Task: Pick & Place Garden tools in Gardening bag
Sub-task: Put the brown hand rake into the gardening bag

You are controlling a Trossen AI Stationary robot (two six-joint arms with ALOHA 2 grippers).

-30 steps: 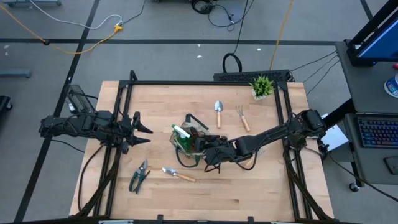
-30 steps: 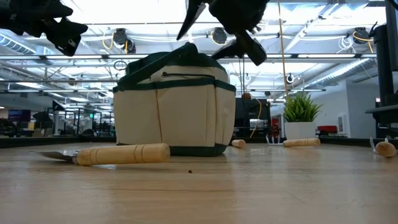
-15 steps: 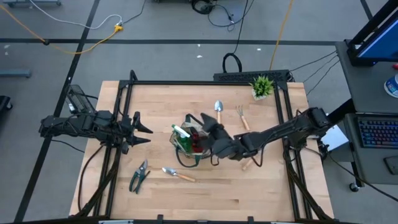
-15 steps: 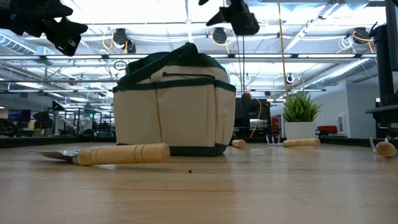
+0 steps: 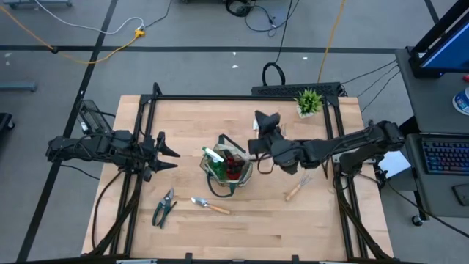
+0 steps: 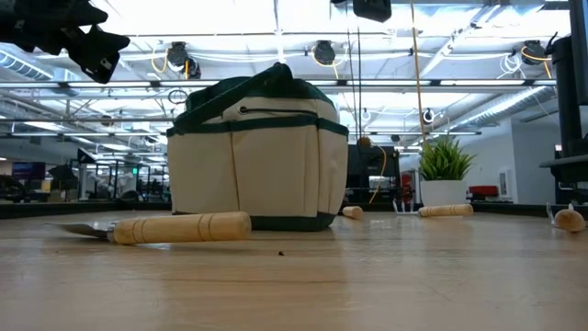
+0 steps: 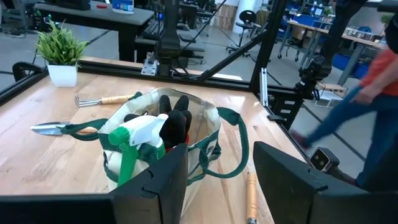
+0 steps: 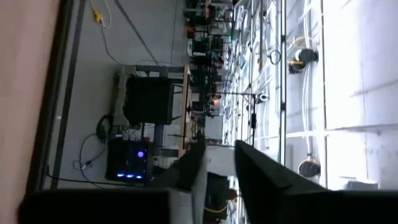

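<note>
The gardening bag (image 5: 229, 169) stands near the table's middle. A green spray bottle (image 7: 134, 142) and a red-and-black glove (image 7: 175, 121) stick out of its top. My right gripper (image 5: 265, 119) is raised high beyond the bag's far right side. Its fingers (image 8: 193, 165) stand narrowly open with nothing between them. My left gripper (image 5: 170, 154) waits open to the left of the bag. A trowel (image 5: 210, 206) and green pruners (image 5: 163, 207) lie flat on the table near the bag. Another trowel (image 7: 59, 129) and a hand fork (image 7: 102, 99) lie beyond it.
A wooden-handled tool (image 5: 294, 191) lies under my right arm, right of the bag. A small potted plant (image 5: 308, 102) stands at the far right corner. A black frame (image 5: 242, 97) runs along the table's edges. A person walks beyond the table's right side in the left wrist view.
My right gripper has risen from just over the near right side of the bag. It has swung toward the table's far edge and climbed almost out of the top of the low view. The bag and the tools have kept still.
</note>
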